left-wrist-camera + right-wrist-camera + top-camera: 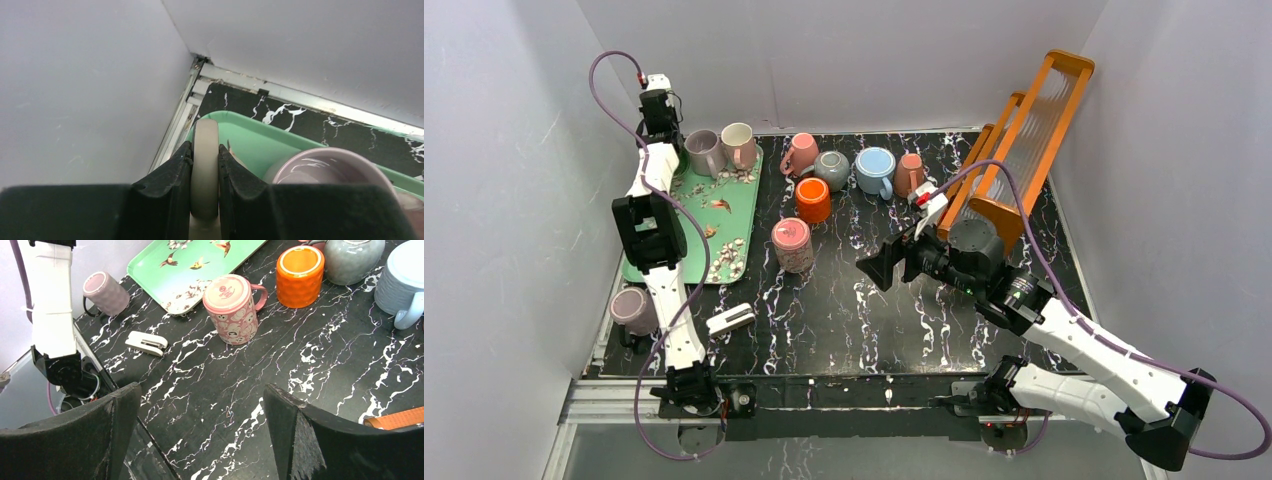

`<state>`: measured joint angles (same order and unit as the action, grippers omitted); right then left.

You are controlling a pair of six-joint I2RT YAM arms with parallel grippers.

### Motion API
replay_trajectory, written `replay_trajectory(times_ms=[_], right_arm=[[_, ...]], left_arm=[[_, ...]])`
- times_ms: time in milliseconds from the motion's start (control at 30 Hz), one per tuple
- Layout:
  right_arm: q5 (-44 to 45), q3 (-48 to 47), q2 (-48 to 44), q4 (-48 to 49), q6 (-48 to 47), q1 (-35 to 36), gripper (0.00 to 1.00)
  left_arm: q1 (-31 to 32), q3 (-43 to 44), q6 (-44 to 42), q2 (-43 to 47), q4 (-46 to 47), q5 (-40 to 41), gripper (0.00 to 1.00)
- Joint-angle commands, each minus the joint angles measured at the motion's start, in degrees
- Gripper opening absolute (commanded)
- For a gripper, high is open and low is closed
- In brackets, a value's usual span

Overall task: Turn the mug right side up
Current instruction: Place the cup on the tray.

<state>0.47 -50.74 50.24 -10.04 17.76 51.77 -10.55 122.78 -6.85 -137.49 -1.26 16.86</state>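
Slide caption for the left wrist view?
Left gripper jaws shut on a pale mug handle over the green tray, lilac mug upright alongside.

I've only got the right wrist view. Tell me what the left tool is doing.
Observer: The left tool is shut on a pale mug handle, at the far left corner of the green tray.
Operator: Say which way up that mug sits.
Observer: I can't see where the handle joins, but the mauve mug right beside it shows its open mouth upward.
Operator: Report anything else at that end of the tray.
Observer: A cream mug stands next to the mauve one, also mouth up.
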Motion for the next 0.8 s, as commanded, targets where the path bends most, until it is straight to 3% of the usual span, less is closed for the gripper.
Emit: replay_trajectory(times_ms=[0,133,433,767], right_arm=[[2.06,-0.37,-0.08,4.30,-0.80,0.02,0.99],[2.35,-0.28,0.21,4.31,-0.76,0.02,0.99],[3.70,-0.52,0.63,3.81,-1.07,0.00,0.99],[4.19,-0.41,1.17,3.98,-1.23,0.04,0.99]], left_arm=[[0.02,-0.35,2.00,-2.68,3.21,-6.37,0.15],[-0.02,0.34,0.79,-4.28,3.53,-6.53,0.13],[-0.33,1.79,1.13,-7.75,5.16,-6.71,0.42],[-0.31,2.38,1.46,-7.89,8.05,-7.81,0.52]])
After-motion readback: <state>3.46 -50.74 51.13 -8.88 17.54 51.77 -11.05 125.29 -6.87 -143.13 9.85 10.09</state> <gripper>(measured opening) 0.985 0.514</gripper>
